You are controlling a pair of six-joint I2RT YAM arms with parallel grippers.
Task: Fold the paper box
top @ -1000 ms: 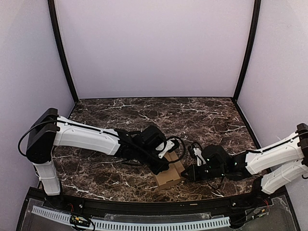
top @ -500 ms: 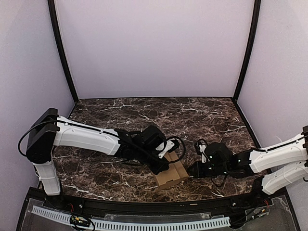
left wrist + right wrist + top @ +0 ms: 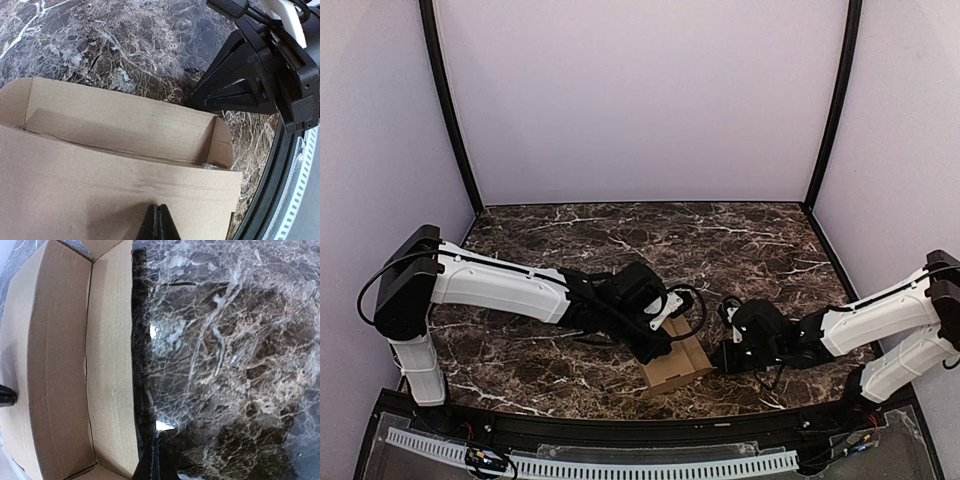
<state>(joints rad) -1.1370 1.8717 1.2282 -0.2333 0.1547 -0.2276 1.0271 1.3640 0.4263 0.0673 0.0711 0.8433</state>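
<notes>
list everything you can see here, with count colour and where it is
paper box: one, plain brown, front middle of the table, side walls folded up, top covered, right flap open
table: one, dark brown marble with white veins, under everything
walls: three, pale lilac, back and both sides
frame posts: two, black, at the back corners
ribbed strip: one, white, along the near edge
left arm: one, white and black, reaching from the left to the box
right arm: one, white and black, reaching from the right to the box
left gripper: one, black, shut, tips on the box's cardboard
right gripper: one, black, shut, beside the box's outer wall
</notes>
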